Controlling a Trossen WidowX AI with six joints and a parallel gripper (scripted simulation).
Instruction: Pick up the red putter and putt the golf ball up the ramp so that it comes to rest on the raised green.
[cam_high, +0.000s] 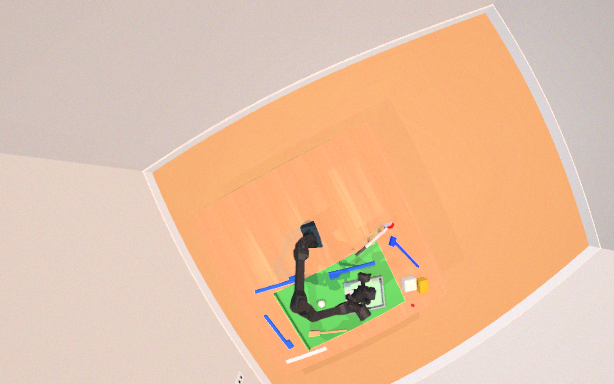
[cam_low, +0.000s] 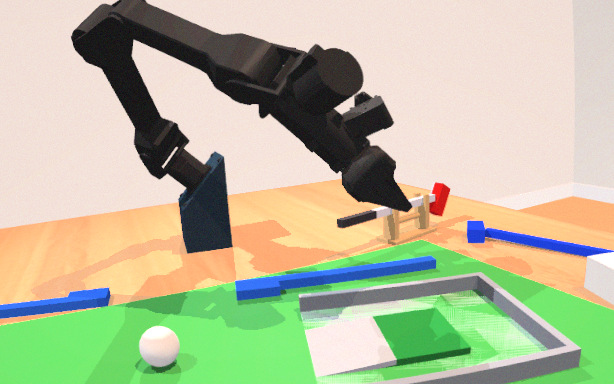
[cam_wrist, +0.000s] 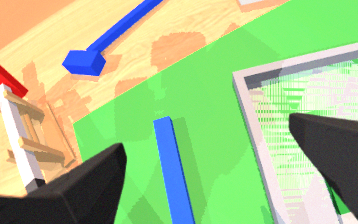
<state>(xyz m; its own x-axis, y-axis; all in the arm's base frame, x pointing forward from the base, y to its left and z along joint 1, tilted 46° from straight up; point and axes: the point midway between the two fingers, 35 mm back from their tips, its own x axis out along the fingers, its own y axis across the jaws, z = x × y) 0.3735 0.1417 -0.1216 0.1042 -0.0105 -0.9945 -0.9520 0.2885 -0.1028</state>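
One grey-walled frame (cam_low: 525, 312) on the green mat (cam_low: 75, 340) encloses the ramp (cam_low: 345, 345) and raised green (cam_low: 420, 332). Red putter (cam_low: 400, 206) rests on its wooden stand (cam_low: 407, 222); golf ball (cam_low: 159, 346) sits on the mat. Gripper (cam_wrist: 210, 165) spread wide, empty, above a blue bar (cam_wrist: 172, 170).

Three views: high overhead, low side, gripper-mounted.
Top looks down from afar; exterior sits low beside the green mat (cam_low: 100, 325); wrist peers closely downward, sharing it.
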